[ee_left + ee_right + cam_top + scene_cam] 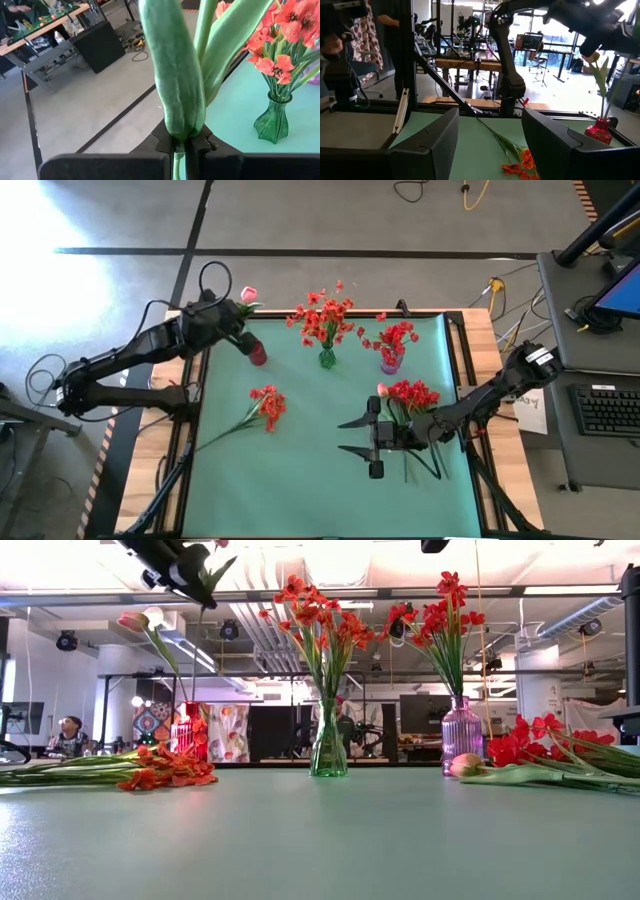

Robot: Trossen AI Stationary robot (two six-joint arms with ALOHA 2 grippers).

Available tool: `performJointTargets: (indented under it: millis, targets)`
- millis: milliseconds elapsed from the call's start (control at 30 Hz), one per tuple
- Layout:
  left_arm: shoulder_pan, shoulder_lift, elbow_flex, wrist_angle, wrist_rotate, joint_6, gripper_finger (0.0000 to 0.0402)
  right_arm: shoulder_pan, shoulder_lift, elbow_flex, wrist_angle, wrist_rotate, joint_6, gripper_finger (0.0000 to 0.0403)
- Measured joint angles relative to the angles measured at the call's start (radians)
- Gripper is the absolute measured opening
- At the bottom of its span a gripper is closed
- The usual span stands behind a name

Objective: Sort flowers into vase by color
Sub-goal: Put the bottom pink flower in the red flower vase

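Pink tulip (pixel 248 294) clamped in left tool (pixel 240 313) above red vase (pixel 258 356); right tool (pixel 372 437) half open, empty.

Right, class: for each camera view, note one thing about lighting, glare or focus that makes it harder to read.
High view: bright glare washes out the floor at the top left corner. Low view: ceiling lights glare overhead, and the near mat is soft. Left wrist view: the held tulip's leaves block the middle of the frame, close and blurred. Right wrist view: bright windows behind darken the left gripper.
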Motion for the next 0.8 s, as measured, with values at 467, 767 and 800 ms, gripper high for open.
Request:
performJointTargets:
  millis: [467,767,800]
  targets:
    - [0.01,0.035,0.0,-0.002,-0.002,-0.074,0.0031,0.0,0.0,0.0,0.0,0.0,-0.003,0.021]
    - [0.011,0.033,0.0,-0.04,-0.002,-0.11,0.0077,0.0,0.0,0.0,0.0,-0.001,-0.005,0.021]
    - [0.011,0.033,0.0,-0.042,-0.002,-0.113,0.0081,0.0,0.0,0.0,0.0,-0.001,-0.005,0.021]
